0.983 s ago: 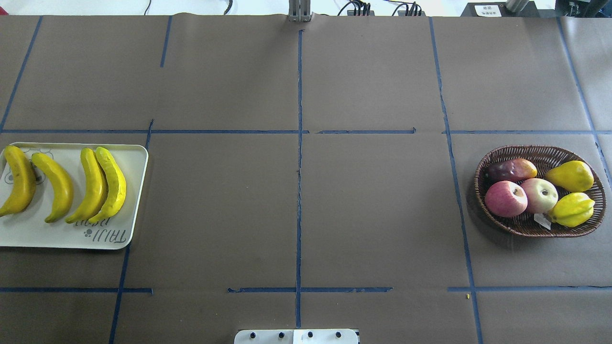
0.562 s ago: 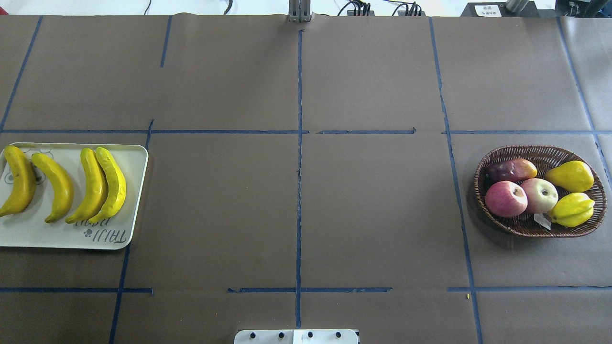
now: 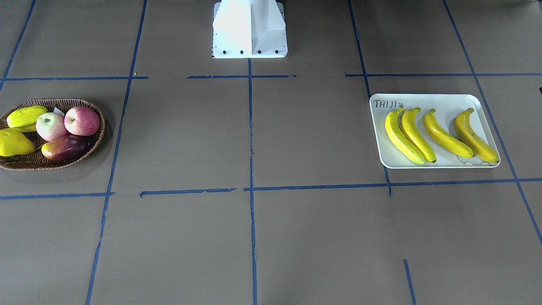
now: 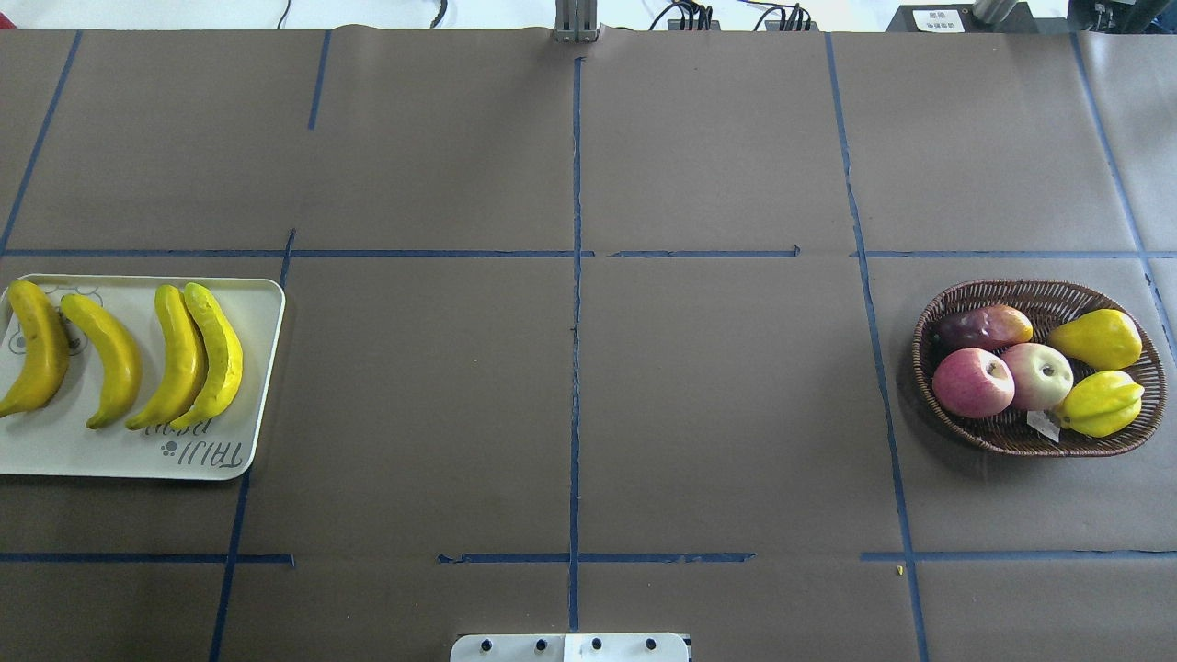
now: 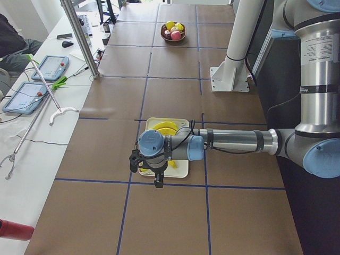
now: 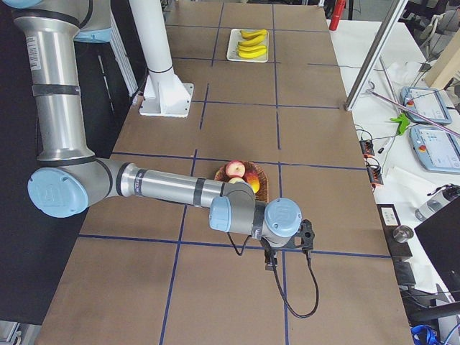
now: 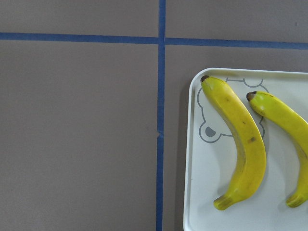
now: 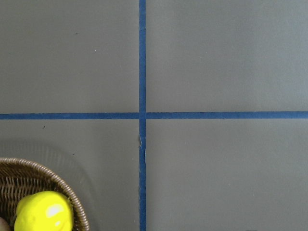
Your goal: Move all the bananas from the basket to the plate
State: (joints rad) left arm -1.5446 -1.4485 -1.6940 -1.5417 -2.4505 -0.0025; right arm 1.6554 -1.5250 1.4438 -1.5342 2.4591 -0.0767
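Bananas [image 4: 221,354], all four, lie side by side on the plate [image 4: 92,450]. The basket [image 4: 1057,296] holds other fruit [image 4: 973,382]. The left gripper [image 5: 158,180] and right gripper [image 6: 270,260] show only small and side-on, apparently hovering; whether either is parted or closed, I cannot tell.

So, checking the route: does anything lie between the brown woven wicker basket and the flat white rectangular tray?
Nothing visible does. Between the brown woven wicker basket and the flat white rectangular tray lies only bare paper-covered table with blue tape lines. All four long yellow bananas already lie on the tray.
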